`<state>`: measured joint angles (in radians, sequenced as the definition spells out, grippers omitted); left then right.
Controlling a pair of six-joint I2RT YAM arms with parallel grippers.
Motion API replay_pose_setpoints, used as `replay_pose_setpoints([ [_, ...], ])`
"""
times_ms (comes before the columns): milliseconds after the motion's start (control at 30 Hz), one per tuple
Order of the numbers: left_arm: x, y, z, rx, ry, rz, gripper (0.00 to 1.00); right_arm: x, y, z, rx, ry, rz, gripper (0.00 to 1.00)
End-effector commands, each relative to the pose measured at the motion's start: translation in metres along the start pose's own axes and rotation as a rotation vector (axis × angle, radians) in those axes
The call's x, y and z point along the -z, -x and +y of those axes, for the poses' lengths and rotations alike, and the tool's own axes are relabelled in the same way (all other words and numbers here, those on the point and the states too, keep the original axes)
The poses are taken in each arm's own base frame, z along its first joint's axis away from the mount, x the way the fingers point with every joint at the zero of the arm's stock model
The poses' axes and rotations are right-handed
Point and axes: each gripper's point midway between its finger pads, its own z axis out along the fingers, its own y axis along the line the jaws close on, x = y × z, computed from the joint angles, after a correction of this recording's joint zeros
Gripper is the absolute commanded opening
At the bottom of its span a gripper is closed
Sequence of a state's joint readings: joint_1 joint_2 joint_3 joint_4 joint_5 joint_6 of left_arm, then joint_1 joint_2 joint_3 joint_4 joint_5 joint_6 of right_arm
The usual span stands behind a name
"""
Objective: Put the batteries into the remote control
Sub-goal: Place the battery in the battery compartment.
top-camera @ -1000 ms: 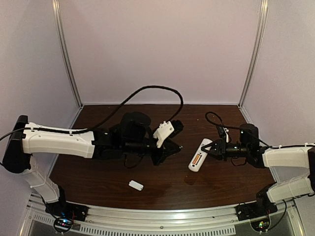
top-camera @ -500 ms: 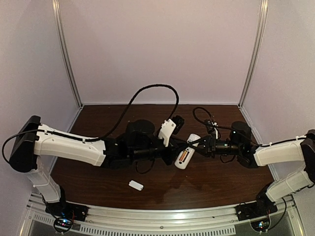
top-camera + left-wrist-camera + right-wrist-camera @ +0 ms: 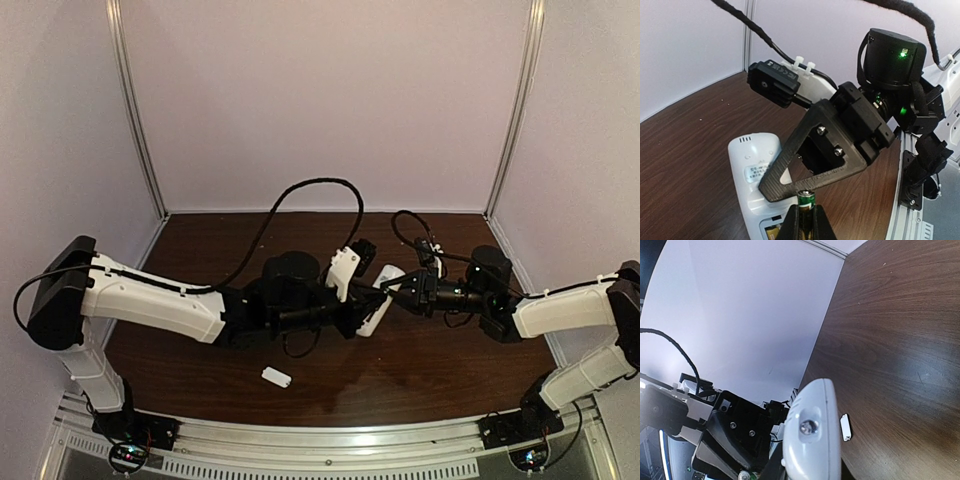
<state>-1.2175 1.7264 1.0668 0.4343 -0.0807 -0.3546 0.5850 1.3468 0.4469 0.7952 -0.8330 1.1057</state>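
White remote control [image 3: 751, 167]: label side showing, compartment open, golden battery [image 3: 771, 231] seated. Second battery [image 3: 805, 198] pinched in left gripper [image 3: 805, 225]; right gripper [image 3: 392, 291] clamps remote control.

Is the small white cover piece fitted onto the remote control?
No, the cover piece lies loose on the table near its front edge, well apart from the remote control held by the right end effector.
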Motion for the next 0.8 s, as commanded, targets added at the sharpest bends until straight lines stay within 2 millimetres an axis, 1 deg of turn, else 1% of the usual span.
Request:
replay_pose_setpoints([
  [0, -0.001, 0.001, 0.005, 0.025, 0.028, -0.039, 0.0, 0.0, 0.007, 0.019, 0.038, 0.054, -0.03, 0.0],
  [300, -0.001, -0.01, 0.011, 0.012, 0.058, -0.005, 0.0, 0.002, 0.007, 0.024, 0.04, 0.07, -0.028, 0.0],
  [467, -0.001, -0.02, 0.014, 0.011, 0.07, 0.027, 0.0, 0.002, 0.008, 0.026, 0.04, 0.078, -0.029, 0.0],
  [667, 0.002, -0.028, 0.013, 0.012, 0.073, 0.051, 0.0, 0.002, 0.008, 0.027, 0.043, 0.08, -0.031, 0.0],
  [733, 0.003, -0.029, 0.013, 0.016, 0.075, 0.055, 0.02, 0.002, 0.009, 0.028, 0.046, 0.08, -0.031, 0.0],
  [767, 0.004, -0.029, 0.013, 0.017, 0.077, 0.056, 0.04, 0.002, 0.009, 0.028, 0.047, 0.08, -0.03, 0.0],
])
